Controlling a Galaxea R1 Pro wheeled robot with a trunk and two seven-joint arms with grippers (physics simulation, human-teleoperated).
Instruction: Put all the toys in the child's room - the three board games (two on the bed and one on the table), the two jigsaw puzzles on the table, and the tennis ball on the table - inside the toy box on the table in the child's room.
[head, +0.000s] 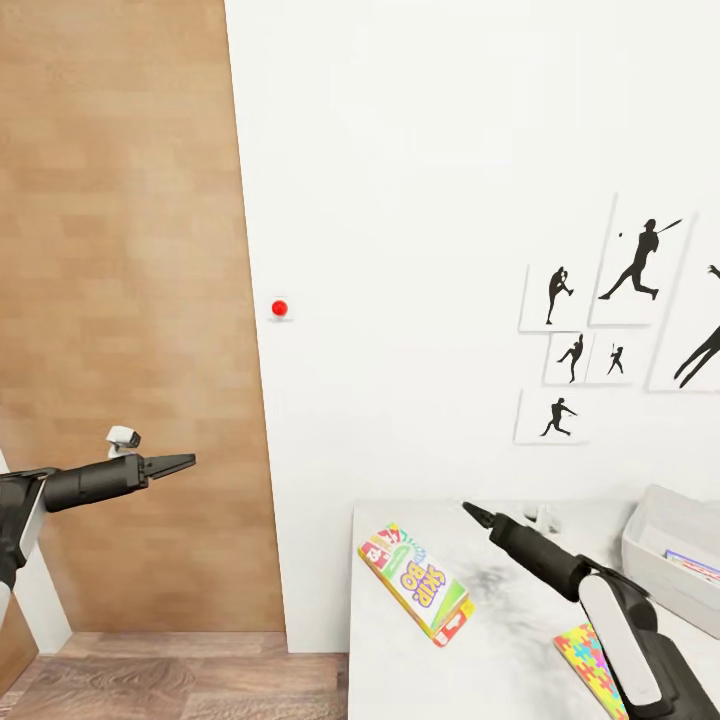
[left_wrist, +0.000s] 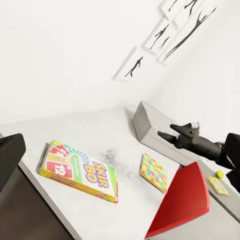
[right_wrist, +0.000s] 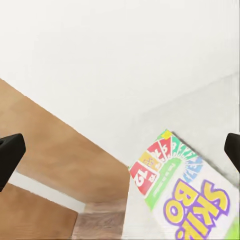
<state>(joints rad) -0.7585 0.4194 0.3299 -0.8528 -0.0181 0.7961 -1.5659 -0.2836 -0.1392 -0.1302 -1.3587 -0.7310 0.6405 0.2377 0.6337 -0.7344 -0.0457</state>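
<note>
One board game (head: 416, 583) on the tabletop (head: 500, 650); two jigsaw puzzles (left_wrist: 153, 172) (left_wrist: 218, 185); one tennis ball (left_wrist: 219, 174); one toy box (head: 668, 555) at 3 o'clock; six wall pictures (head: 640, 262); one red dot (head: 279, 308).

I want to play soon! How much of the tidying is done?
One colourful box already lies in the toy box. Nothing is in hand: the right gripper hangs empty above the Skip-Bo game. Still out on the table: that game, two jigsaw puzzles and the tennis ball.
</note>
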